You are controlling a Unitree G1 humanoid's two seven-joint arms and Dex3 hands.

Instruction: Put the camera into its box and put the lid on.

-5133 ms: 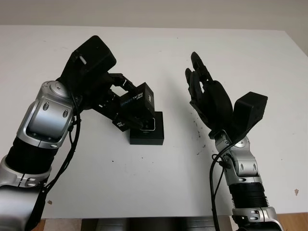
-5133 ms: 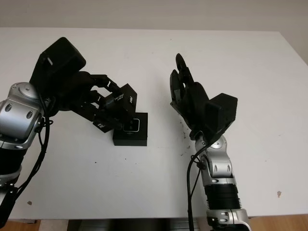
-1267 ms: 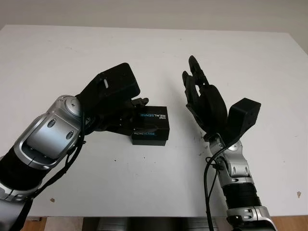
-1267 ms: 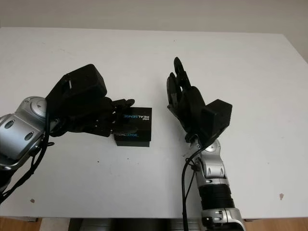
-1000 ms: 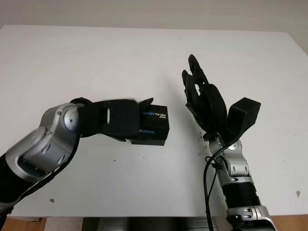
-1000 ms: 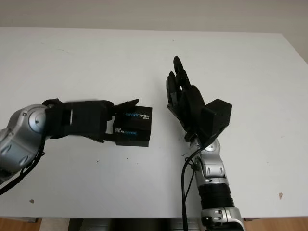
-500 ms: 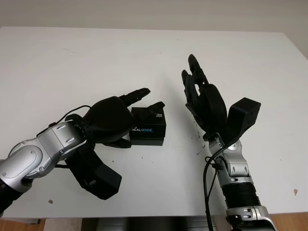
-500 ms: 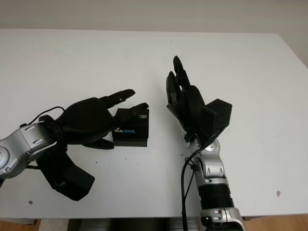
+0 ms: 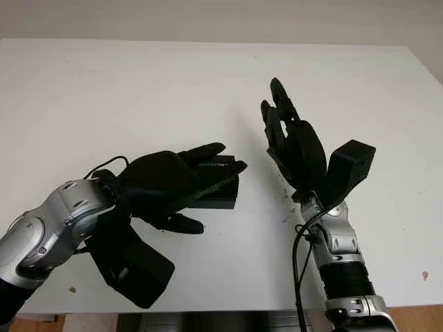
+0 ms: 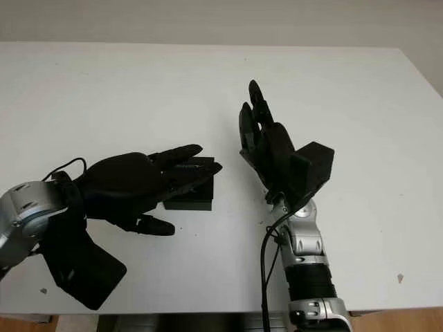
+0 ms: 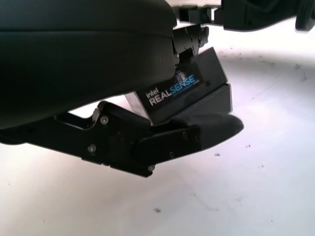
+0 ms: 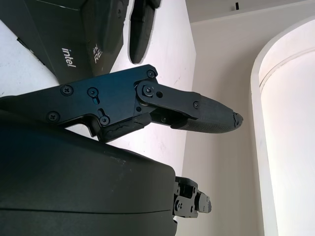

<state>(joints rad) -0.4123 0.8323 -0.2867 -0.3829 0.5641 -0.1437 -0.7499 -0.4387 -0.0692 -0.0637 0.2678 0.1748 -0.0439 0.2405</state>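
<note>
The left hand (image 9: 181,181) lies open over the lid (image 11: 184,88) on the Intel RealSense box (image 9: 223,195); press evenly, straight down. The right hand (image 9: 294,142) is open nearby.

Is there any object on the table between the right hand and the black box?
Nothing visible. Bare white table lies between the open right hand and the box; the left hand lies over the box from its other side.
</note>
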